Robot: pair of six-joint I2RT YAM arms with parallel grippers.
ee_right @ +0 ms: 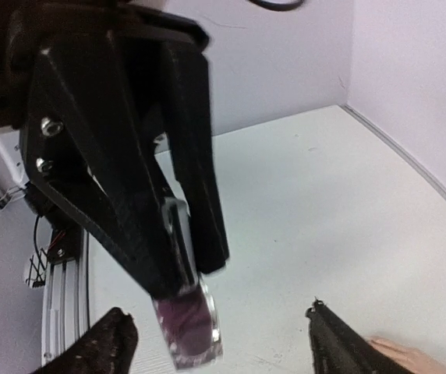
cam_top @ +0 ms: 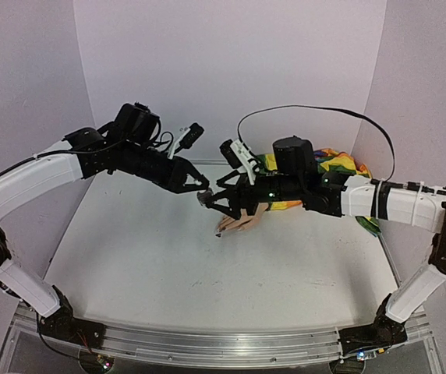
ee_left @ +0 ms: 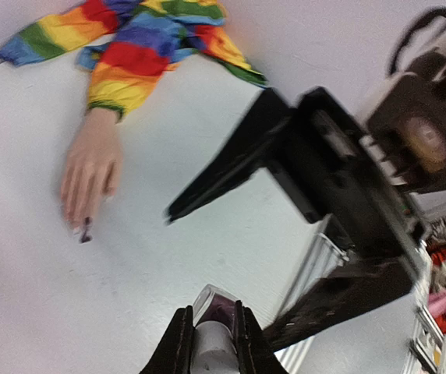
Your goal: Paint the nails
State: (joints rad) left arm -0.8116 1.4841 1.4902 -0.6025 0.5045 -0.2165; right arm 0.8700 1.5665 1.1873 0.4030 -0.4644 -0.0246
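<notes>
Peach plastic mannequin hand [cam_top: 241, 221] lay palm down near the middle of the white table [cam_top: 168, 273]. Its rainbow sleeve [cam_top: 340, 164] trailed off toward 2 o'clock and its fingers pointed toward 8 o'clock in the overhead view.

The nails [ee_left: 77, 226] sat at the fingertips. One dark nail [ee_left: 86, 232] showed polish. The others looked pale and bare, though the wrist view was blurred, so a thin coat could not be ruled out.

Just off the hand at 10 o'clock, above the table, the two arms met. The left gripper [ee_left: 211, 313] was clenched on a small bottle [ee_right: 188, 329] of purple polish, pinched between both fingers. The right gripper [cam_top: 207, 204] hung right beside it with its fingers spread apart, grasping nothing. No brush was visible in either tool, and it was unclear whether the bottle's cap was on or off.

Judged from this, the job was at an early stage: one nail done and the rest left to paint. A brush would have to be drawn from the bottle before any more colour could go on.
</notes>
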